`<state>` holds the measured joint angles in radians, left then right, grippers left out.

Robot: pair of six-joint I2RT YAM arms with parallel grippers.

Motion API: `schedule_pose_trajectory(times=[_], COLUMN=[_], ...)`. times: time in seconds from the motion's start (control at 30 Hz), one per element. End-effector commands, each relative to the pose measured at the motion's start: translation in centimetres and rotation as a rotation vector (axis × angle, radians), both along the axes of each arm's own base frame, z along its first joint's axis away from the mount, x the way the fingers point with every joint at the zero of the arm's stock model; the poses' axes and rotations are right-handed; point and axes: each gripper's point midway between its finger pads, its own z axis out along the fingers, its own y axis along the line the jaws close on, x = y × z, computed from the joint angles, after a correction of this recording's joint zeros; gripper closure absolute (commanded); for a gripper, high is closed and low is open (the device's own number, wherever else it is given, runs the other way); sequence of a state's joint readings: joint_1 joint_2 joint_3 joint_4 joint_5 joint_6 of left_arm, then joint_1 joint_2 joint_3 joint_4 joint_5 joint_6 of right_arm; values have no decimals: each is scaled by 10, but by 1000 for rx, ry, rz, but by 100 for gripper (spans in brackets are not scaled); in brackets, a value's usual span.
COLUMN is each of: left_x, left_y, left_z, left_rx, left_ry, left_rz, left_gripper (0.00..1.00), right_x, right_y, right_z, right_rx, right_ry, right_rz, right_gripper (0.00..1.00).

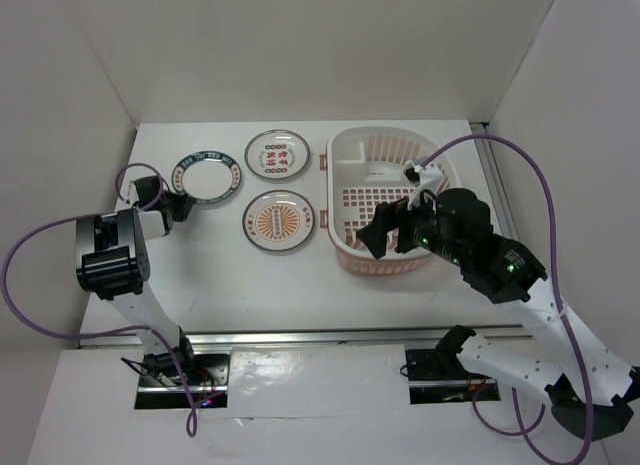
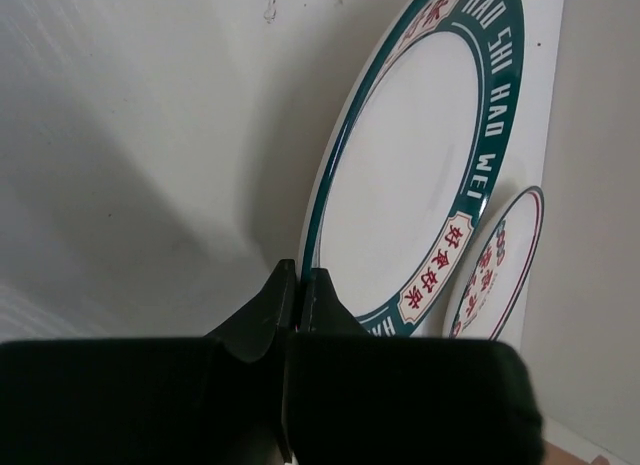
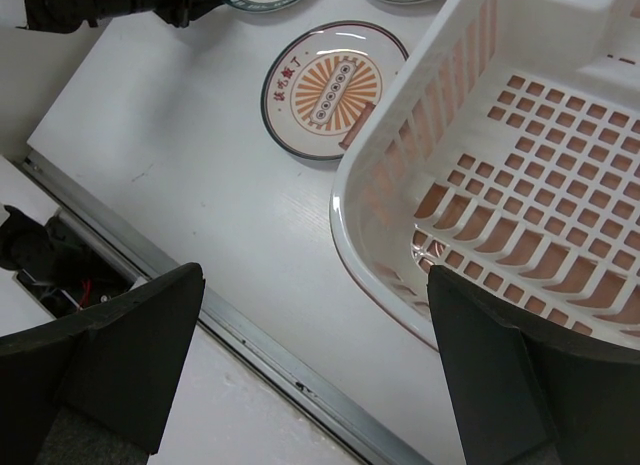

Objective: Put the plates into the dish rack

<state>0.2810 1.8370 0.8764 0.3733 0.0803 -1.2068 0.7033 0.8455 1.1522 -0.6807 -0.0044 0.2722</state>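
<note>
Left wrist view: the left hand (image 2: 298, 277) has its fingers pressed together on the near rim of the green plate (image 2: 400, 175), one finger overlapping the patterned band. That plate lies face up on the tabletop (image 1: 200, 275). It is round, so it has no long axis; its green band carries white letters and red characters in pale panels. Just beyond its right edge sits the character plate (image 2: 495, 270), apart from it.

Seen from above, the green plate is the leftmost of the three, at the far left of the tabletop, with the left hand at its near-left edge. The character plate is to its right, and the sunburst plate (image 1: 278, 221) lies nearer the arms, just below the character plate. All three are flat and face up. These two plates lie between the green plate and the rack (image 1: 335, 185).

The rack stands on the right side, open side up, its long axis running away from the arms, its left wall just beside both plates.

The right hand (image 3: 315, 275) is spread wide, holds nothing, and hangs above the rack's near-left rim. Purple cables (image 1: 545, 215) loop from both arms.
</note>
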Motion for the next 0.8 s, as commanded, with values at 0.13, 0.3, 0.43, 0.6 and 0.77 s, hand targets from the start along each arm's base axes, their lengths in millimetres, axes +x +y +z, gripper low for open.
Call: schedule_pose_trajectory(times=[0.13, 0.3, 0.43, 0.6, 0.77], left_x=[-30, -54, -78, -134, -184], left_y=[13, -2, -59, -113, -160], left_z=[72, 200, 245, 266, 300], left_rx=[165, 358, 417, 426, 458], left_ry=[-21, -260, -335, -523, -744], left_rz=[59, 2, -306, -540, -804], left_gripper=[100, 100, 100, 100, 100], right_x=[21, 29, 36, 60, 87], right_y=[10, 23, 38, 52, 69], right_z=[4, -4, 22, 53, 55], right_rx=[62, 52, 108, 121, 106], right_ry=[-42, -42, -148, -223, -244], right_rz=[-52, -15, 42, 35, 53], right_gripper=[0, 0, 0, 0, 0])
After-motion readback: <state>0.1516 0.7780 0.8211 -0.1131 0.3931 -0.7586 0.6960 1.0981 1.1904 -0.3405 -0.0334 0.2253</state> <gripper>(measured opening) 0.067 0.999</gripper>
